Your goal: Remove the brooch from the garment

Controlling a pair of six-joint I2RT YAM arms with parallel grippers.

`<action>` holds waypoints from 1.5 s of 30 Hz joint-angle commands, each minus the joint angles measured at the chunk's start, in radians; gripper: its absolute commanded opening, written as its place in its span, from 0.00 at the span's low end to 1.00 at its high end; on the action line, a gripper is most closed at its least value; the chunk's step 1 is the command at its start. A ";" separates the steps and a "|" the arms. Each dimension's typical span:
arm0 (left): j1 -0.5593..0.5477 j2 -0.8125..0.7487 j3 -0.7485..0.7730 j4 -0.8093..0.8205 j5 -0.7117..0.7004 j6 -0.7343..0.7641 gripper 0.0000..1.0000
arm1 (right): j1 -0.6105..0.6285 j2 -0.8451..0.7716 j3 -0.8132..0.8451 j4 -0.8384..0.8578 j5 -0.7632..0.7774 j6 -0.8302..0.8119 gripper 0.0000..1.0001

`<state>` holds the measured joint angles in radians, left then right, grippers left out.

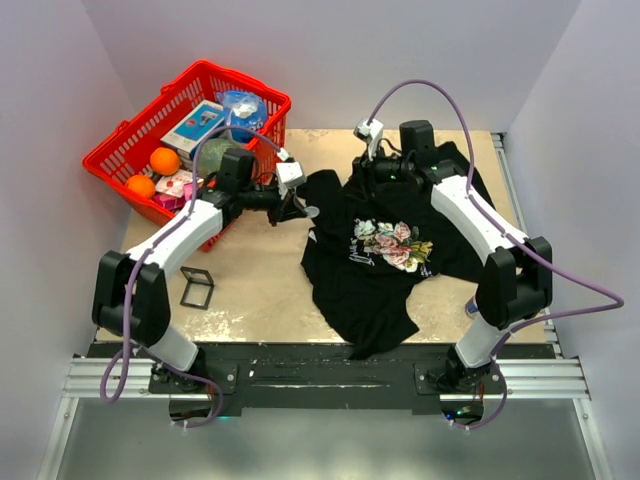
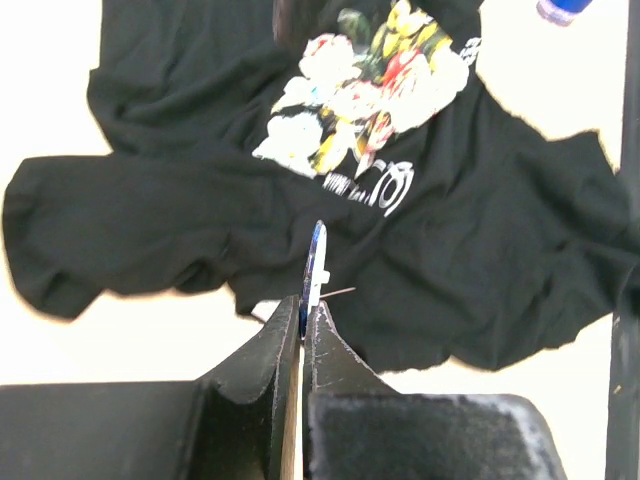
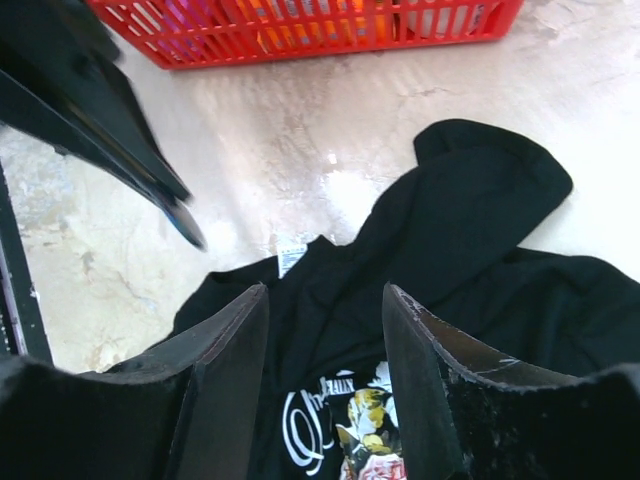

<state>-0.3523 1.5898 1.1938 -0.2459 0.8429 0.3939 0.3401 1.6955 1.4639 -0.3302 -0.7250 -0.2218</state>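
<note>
Overhead view: black garment [image 1: 370, 280] lies crumpled on the bench [image 1: 250, 290], floral print facing up. Left fingers [image 1: 293, 206] hover just beside its edge on the left arm's side, off the cloth and near a red basket [image 1: 120, 150].

Left wrist view: these fingers are pressed together, pinching the tiny blue brooch [image 2: 316, 262] edge-on. Its pin is bare and seemingly free of the fabric beyond.

Right wrist view: right fingers [image 3: 228, 350] stand spread above the collar, gripping nothing. The cloth probably needs no holding down once the brooch is off.
</note>
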 commanded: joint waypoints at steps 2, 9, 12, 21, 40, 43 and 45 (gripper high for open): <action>0.019 -0.080 -0.011 -0.118 -0.039 0.112 0.00 | 0.002 -0.039 -0.008 -0.013 -0.054 -0.068 0.54; 0.018 -0.050 0.039 -0.087 -0.068 0.026 0.00 | 0.094 -0.033 0.018 -0.087 -0.077 -0.201 0.56; 0.018 -0.019 0.084 -0.125 -0.070 0.010 0.00 | 0.115 -0.020 0.033 -0.082 -0.067 -0.223 0.57; 0.018 0.052 0.151 -0.139 0.013 -0.107 0.00 | 0.142 0.039 0.088 -0.053 -0.090 -0.212 0.61; 0.018 0.081 0.155 -0.101 0.107 -0.204 0.00 | 0.163 0.102 0.119 -0.004 -0.083 -0.116 0.59; 0.018 0.087 0.161 -0.101 0.107 -0.205 0.00 | 0.168 0.113 0.128 -0.003 -0.085 -0.111 0.59; 0.018 0.088 0.164 -0.099 0.108 -0.213 0.00 | 0.168 0.118 0.134 -0.003 -0.086 -0.111 0.59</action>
<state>-0.3359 1.6730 1.3052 -0.3737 0.9150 0.2012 0.4992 1.8019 1.5448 -0.3698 -0.7815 -0.3550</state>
